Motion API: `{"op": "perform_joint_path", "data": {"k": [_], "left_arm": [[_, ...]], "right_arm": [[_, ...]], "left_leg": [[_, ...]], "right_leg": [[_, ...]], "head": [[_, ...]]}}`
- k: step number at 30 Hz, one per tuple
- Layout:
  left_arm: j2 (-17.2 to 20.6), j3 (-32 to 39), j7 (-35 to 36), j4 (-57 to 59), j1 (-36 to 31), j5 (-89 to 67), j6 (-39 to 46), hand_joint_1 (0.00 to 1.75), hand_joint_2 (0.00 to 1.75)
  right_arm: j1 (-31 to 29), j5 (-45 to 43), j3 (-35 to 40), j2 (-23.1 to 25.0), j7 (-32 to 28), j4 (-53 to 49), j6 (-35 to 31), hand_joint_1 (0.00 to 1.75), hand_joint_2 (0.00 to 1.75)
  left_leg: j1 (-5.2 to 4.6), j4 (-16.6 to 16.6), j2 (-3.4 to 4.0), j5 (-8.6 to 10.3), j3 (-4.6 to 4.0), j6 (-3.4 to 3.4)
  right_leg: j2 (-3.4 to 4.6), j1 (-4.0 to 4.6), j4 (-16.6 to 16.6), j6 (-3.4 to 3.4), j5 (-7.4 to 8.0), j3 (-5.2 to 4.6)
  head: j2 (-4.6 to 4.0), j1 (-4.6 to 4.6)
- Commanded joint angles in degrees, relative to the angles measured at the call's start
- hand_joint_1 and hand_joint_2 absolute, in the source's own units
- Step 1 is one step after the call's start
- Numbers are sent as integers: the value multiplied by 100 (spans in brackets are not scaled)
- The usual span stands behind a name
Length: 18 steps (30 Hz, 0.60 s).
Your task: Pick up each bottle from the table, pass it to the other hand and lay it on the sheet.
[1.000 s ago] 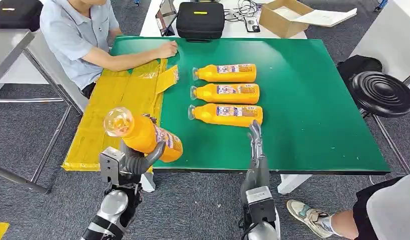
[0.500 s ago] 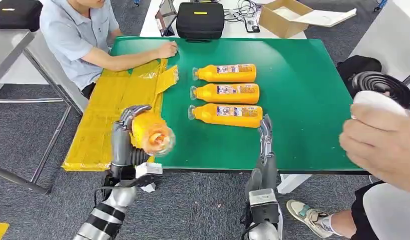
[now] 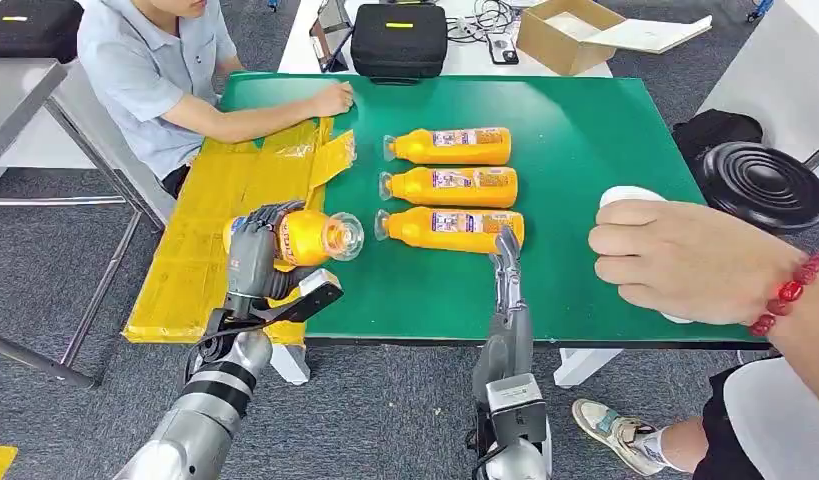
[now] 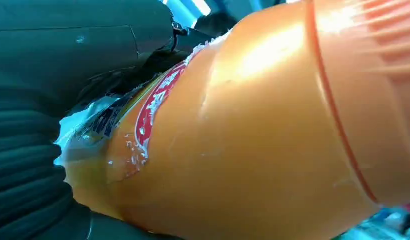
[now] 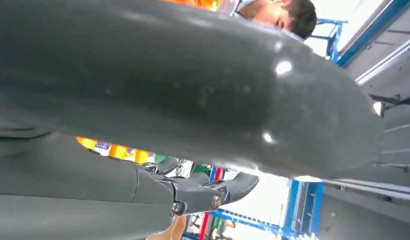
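Observation:
My left hand (image 3: 253, 262) grips an orange bottle (image 3: 307, 237) lying sideways over the right edge of the yellow sheet (image 3: 215, 220), clear cap end toward the table's middle. Up close the orange bottle (image 4: 253, 130) shows its red-and-white label against my dark fingers (image 4: 67, 55). Three more orange bottles lie in a row on the green table (image 3: 605, 170): far (image 3: 451, 146), middle (image 3: 451, 185), near (image 3: 453, 229). My right hand (image 3: 507, 275) stands edge-on just in front of the near bottle, fingers straight, holding nothing. Its dark fingers (image 5: 202, 192) stretch out empty.
A person (image 3: 150, 60) sits at the table's far left, one hand by the sheet's far end. Another person's hand (image 3: 685, 262) with a red bead bracelet reaches in at the right, over a white thing. A black stool (image 3: 765, 185) stands right; a black case (image 3: 399, 40) lies behind.
My left hand has turned the bottle from pointing toward the camera to lying sideways over the sheet's edge. The person's hand at right has moved further in over the table.

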Motion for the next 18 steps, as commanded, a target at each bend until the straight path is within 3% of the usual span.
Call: {"op": "perform_joint_path", "data": {"k": [1, 8, 9, 15, 18], "left_arm": [[431, 88, 1372, 1885, -952, -1007, 18, 175, 175], [431, 88, 1372, 1885, -952, -1007, 18, 175, 175], [523, -110, 2028, 2437, -1209, -1367, 18, 175, 175], [722, -489, 3195, 2903, -1556, -1914, -470, 175, 175], [819, -717, 3734, 3065, -1662, -2251, -1117, 175, 175]], "right_arm": [[-203, -59, 27, 48, 4, 527, 138, 0, 0], [-203, -59, 27, 48, 4, 527, 138, 0, 0], [-205, -65, -10, 86, 4, 582, 197, 0, 0], [-130, -39, -54, 142, 4, 544, 249, 0, 0], [-124, -93, -109, 163, 4, 613, 313, 0, 0]], "left_leg": [[6, -6, -1, -11, 43, -6], [5, -2, 7, -8, 20, -5], [5, -1, 12, -9, 21, -5], [5, 0, 9, -7, 19, -6], [10, 1, 8, -12, 29, -8]], "right_leg": [[-9, 8, -7, -12, -13, 44], [5, 5, -4, -9, -6, 21], [7, 6, -4, -9, -5, 21], [5, 6, -1, -10, -5, 19], [2, 11, -2, -13, -10, 31]], "head": [[0, 0], [0, 0], [0, 0], [0, -2], [0, 0]]}}
